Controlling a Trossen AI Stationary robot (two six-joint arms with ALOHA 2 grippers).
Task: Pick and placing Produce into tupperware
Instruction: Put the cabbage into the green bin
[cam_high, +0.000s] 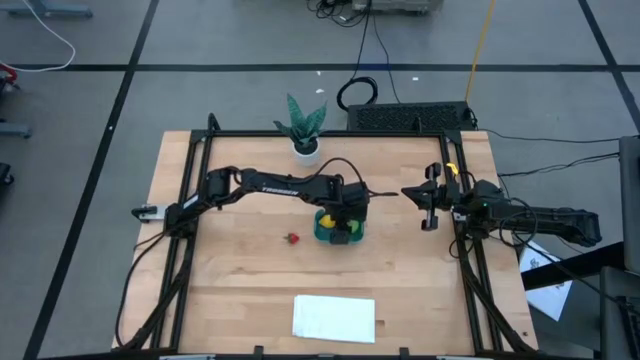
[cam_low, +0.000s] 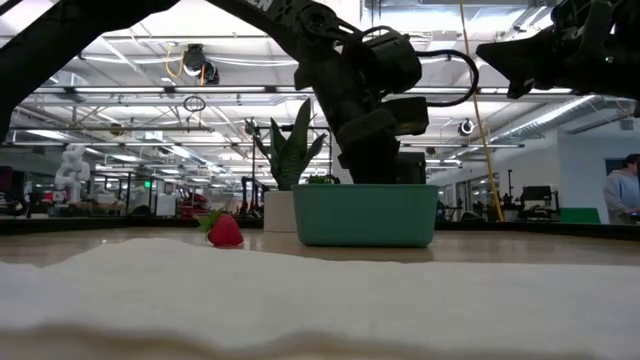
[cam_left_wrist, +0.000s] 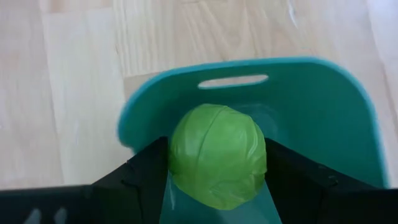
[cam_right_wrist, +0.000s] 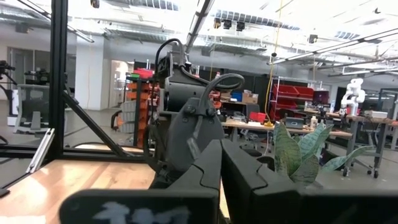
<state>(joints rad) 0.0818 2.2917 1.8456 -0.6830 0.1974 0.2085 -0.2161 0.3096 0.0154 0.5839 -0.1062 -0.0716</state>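
Note:
The teal tupperware (cam_high: 322, 232) stands mid-table, and my left gripper (cam_high: 345, 225) reaches down into it, shut on the lime-green ball (cam_left_wrist: 217, 155). In the low view the tupperware's wall (cam_low: 365, 214) hides the ball and the fingertips. A yellow piece (cam_high: 326, 218) lies inside the tupperware beside the gripper. The small red strawberry (cam_high: 293, 238) rests on the wood just left of the tupperware and shows in the low view (cam_low: 225, 230) too. My right gripper (cam_high: 432, 198) waits shut at the table's right side, raised, with nothing in it. My left gripper pinches the lime-green ball between its two fingers (cam_left_wrist: 149, 171), one on each side of the ball's middle (cam_left_wrist: 177, 163). The fingers slant steeply down from above into the tupperware. Whether the ball rests on the tupperware's floor I cannot tell.
A potted plant (cam_high: 303, 128) stands at the table's far edge behind the tupperware. A flat white sheet (cam_high: 334, 317) lies near the front edge. Black frame rails (cam_high: 190, 190) run along the left, right and far sides. Bare wood lies between the tupperware and the sheet.

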